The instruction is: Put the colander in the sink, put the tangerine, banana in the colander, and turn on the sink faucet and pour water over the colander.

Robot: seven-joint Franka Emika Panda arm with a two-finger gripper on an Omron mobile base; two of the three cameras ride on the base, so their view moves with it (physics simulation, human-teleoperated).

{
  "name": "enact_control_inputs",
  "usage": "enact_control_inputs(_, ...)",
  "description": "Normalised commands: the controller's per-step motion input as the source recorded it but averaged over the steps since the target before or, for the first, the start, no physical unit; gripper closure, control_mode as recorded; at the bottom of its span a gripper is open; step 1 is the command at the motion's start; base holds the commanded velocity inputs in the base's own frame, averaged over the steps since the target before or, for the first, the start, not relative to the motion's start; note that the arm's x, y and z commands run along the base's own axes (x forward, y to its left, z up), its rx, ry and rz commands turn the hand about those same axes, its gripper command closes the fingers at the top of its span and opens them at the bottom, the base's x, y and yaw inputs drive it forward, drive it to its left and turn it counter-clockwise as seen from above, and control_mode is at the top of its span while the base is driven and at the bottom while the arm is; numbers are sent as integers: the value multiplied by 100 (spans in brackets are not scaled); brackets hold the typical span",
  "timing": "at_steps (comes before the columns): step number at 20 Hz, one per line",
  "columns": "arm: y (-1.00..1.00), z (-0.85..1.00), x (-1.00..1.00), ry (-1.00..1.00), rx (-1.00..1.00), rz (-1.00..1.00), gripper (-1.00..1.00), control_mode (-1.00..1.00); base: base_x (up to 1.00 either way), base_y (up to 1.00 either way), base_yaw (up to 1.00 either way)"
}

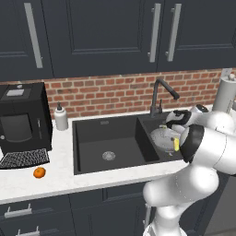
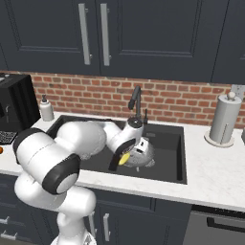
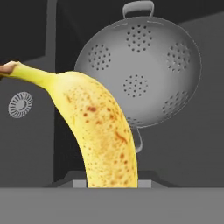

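Note:
The silvery colander (image 1: 161,137) (image 2: 142,154) (image 3: 140,74) sits in the smaller right basin of the black sink (image 1: 106,138) (image 2: 167,143). My gripper (image 1: 177,142) (image 2: 125,154) (image 3: 111,181) is shut on the yellow banana (image 1: 176,145) (image 2: 124,158) (image 3: 103,131) and holds it just above the colander's near side. The tangerine (image 1: 39,172) lies on the white counter left of the sink, far from the gripper. Behind the basin divider stands the dark faucet (image 1: 161,92) (image 2: 135,100), with no water stream visible.
A white soap dispenser (image 1: 61,116) (image 2: 46,109) stands at the sink's back left. A black coffee machine (image 1: 20,120) occupies the left counter. A paper towel holder (image 2: 224,119) stands right of the sink. The left basin's round drain (image 1: 109,156) (image 3: 20,104) is uncovered.

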Motion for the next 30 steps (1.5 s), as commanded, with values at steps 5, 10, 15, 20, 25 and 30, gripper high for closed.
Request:
enact_control_inputs(5,-3,-2,14,-14,7,-2,100,-100,0,0,0)
enact_control_inputs(10,-17,0,38,-3,11,0,100,-100,0,0,0)
enact_control_inputs(15,-33,0,31,0,10,0,100,-100,0,0,0)
enact_control_inputs(20,-23,0,26,0,5,0,100,-100,0,0,0)
enact_control_inputs(25,-4,-10,3,0,0,0,100,-100,0,0,0)
enact_control_inputs(30,0,-22,1,0,0,0,100,-100,0,0,0)
